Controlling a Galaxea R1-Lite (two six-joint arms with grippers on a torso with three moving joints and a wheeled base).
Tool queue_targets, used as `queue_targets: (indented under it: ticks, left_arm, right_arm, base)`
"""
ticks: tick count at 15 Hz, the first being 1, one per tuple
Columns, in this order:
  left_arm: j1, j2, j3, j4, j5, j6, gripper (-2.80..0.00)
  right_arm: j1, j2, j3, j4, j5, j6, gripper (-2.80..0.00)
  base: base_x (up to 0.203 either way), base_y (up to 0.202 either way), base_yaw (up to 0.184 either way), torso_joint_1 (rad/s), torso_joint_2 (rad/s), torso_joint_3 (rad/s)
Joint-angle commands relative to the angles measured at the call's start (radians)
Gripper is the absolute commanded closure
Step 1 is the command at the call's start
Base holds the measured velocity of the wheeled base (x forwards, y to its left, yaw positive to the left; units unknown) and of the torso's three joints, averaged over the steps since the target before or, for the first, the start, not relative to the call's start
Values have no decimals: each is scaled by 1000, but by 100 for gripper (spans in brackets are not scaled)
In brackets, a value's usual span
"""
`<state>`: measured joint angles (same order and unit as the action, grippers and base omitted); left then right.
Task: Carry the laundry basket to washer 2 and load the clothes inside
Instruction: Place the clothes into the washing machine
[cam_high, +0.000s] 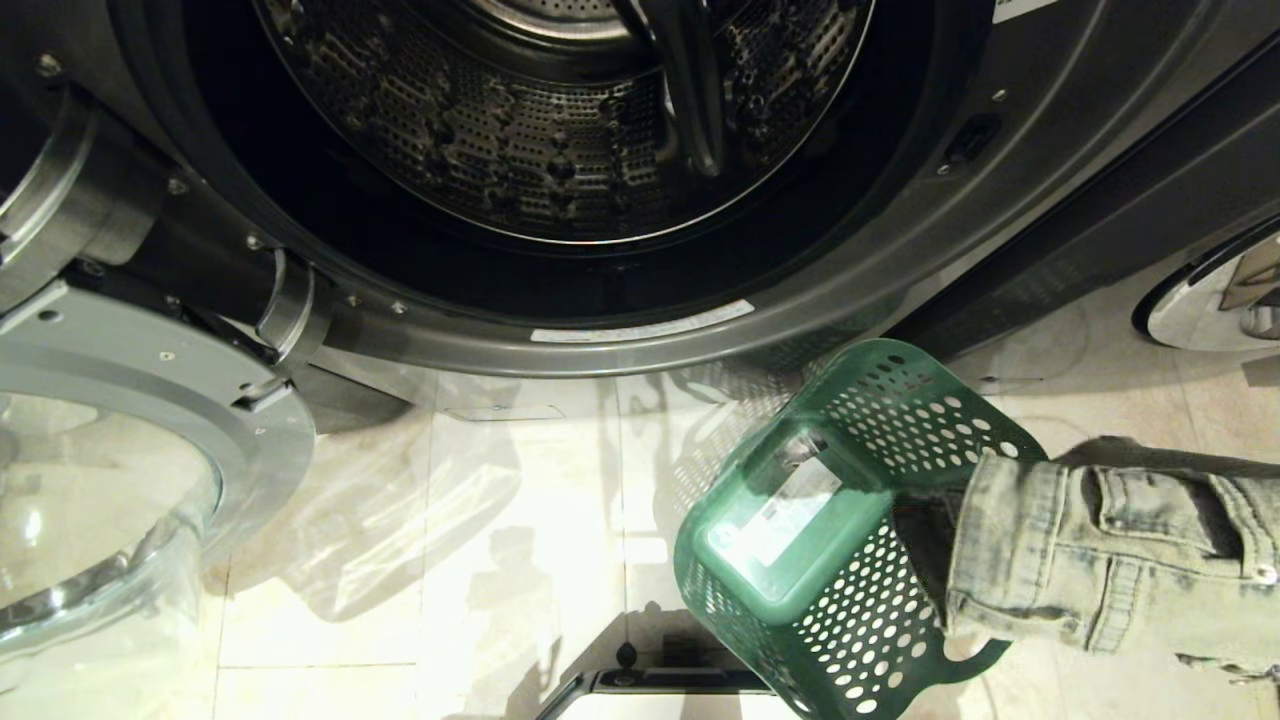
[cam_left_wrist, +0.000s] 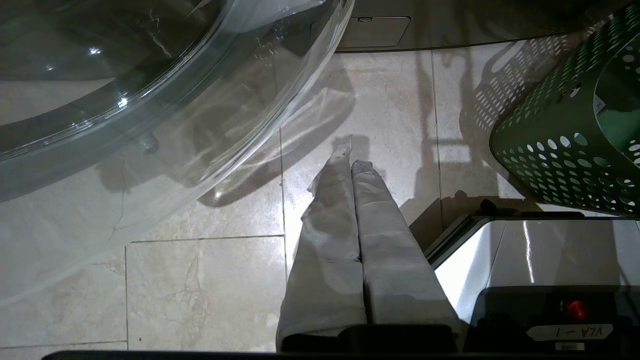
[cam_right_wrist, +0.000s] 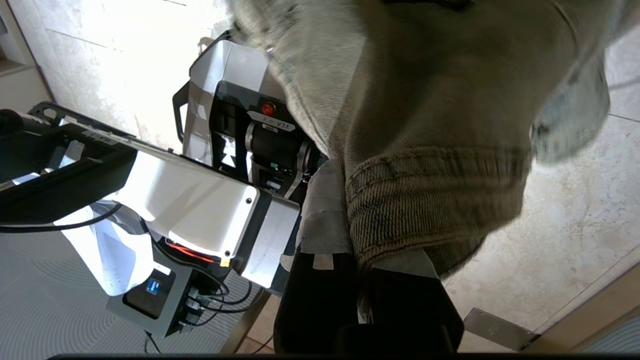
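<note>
Jeans gripped and lifted, drum open ahead and to the left

On the left, the washer's glass door (cam_high: 110, 500) hangs swung open over the tiled floor (cam_high: 450, 560), and the left end effector (cam_left_wrist: 352, 150) is parked low by the robot's base with its padded fingers pressed together on nothing. The open drum (cam_high: 560, 120) fills the middle of the head view. Below it and to the right, the green laundry basket (cam_high: 850, 540) stands upright on the floor, its mouth up toward the camera. Just right of the basket, the jeans (cam_high: 1110, 550) hang with their long axis running out to the right. The right end effector (cam_right_wrist: 357, 235) is clamped on their hemmed leg end. The drum lies up and to the left of the jeans, so only the right arm is placed to load them.
</note>
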<state>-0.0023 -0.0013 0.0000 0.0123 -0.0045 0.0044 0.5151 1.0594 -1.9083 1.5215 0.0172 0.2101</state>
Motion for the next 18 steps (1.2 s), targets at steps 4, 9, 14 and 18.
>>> queue_targets:
  ticks: [4,9,14,18]
  left_arm:
    - [-1,-1,2,-2,0,3,0]
    - [-1,-2,2,-2,0,2,0]
    - [0,0,2,0,0,0,0]
    - [-1,0,2,0,0,-1,0]
  right_arm:
    - [-1,-7,8,9,-5,-4,0]
    - [-3,-22,41,9,-10,3,0]
    - [-3,-38,66,9,-10,3,0]
    - [-3,-65,66,9,-11,-37,0]
  base:
    - [0,0,0,0,0,0]
    - [-14,0,1,1,1,1]
    - [-153,0,0,-6,0,1]
    - [0,0,0,0,0,0]
